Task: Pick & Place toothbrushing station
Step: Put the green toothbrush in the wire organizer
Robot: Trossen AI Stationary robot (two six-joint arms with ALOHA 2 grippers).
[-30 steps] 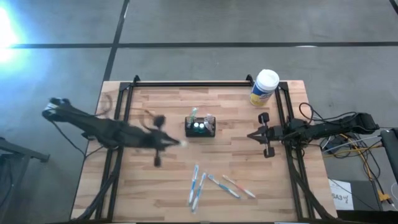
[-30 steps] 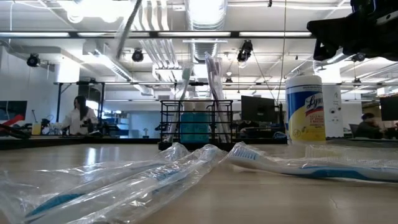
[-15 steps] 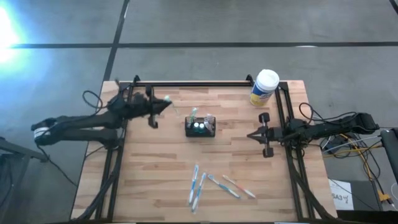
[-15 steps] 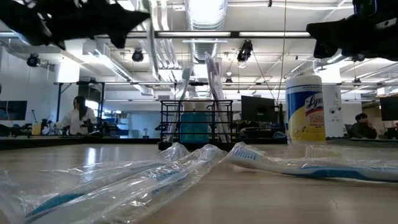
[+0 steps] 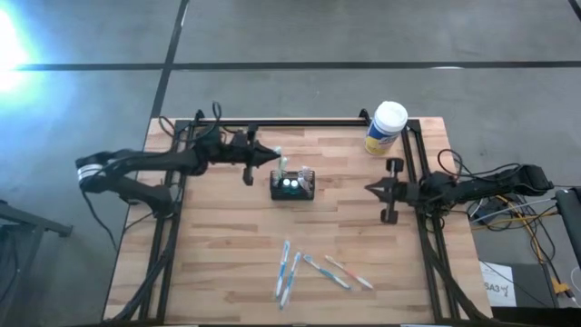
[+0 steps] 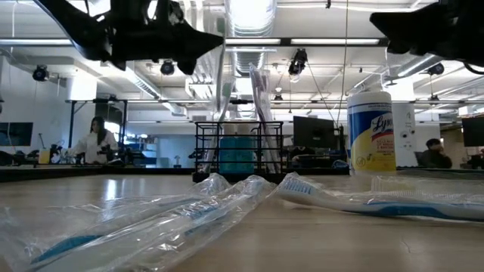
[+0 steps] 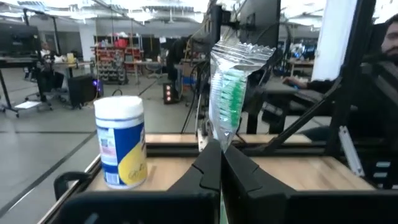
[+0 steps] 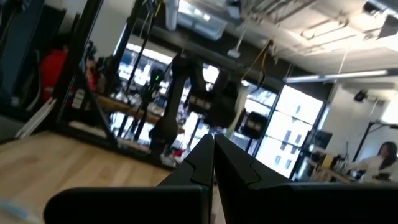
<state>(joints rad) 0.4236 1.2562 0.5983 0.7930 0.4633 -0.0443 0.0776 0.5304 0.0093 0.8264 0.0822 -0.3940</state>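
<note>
Wooden worktop point(image 5: 227, 236): left gripper point(image 5: 272, 156) jaws clamping wrapped toothbrush point(image 7: 229, 99) beside caddy point(image 5: 292, 184), apparently for insertion; right gripper point(image 5: 370, 189) idle, jaws closed.

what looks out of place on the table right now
Several wrapped toothbrushes lie scattered loose on the table's near half, outside the black wire-mesh caddy. The left end effector holds another wrapped toothbrush by the caddy.

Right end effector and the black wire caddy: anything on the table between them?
Nothing. In the high view, only bare wood lies between the right end effector and the black wire caddy. The yellow canister stands off that line, toward the table's far edge.
</note>
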